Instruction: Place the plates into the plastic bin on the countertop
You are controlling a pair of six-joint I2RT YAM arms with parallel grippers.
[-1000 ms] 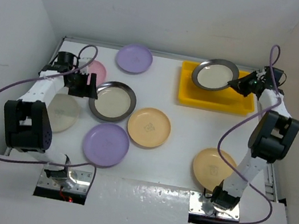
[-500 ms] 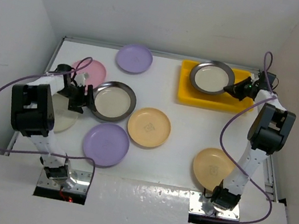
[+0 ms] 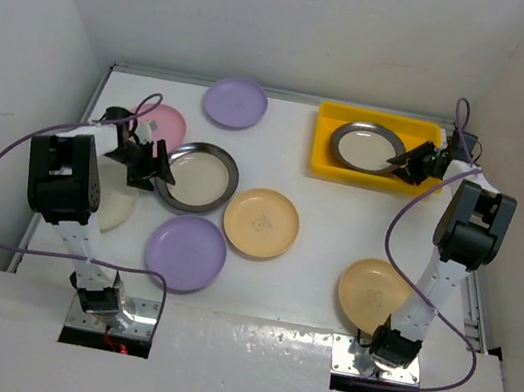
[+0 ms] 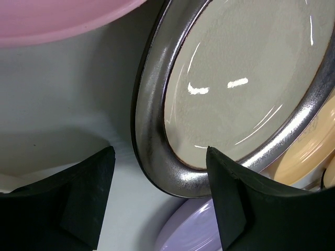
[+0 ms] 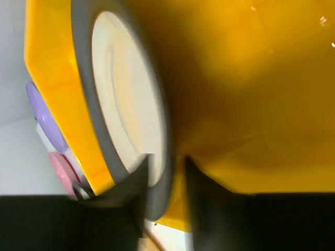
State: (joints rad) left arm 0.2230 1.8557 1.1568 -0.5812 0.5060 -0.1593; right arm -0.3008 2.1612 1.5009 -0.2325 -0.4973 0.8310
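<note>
So the dark-rimmed plate point(image 3: 364, 145) that was hanging tilted over the yellow bin point(image 3: 346, 177) a second ago is now down inside it, lying pretty much flat. That's one plate in, and everything else is out on the counter point(image 3: 318, 226). The right gripper point(image 3: 402, 164) has its fingers either side of that plate's rim, and though the right wrist view is smeared, it's opening to let go. Meanwhile the left gripper point(image 3: 153, 162) has come down and sits spread wide around the edge of the second dark-rimmed plate point(image 3: 197, 178), not clamped yet. Looks like that one's next. The cream plate point(image 3: 110, 205) is partly hidden under the left arm, and the tan plate point(image 3: 367, 294) is partly behind the right one.
</note>
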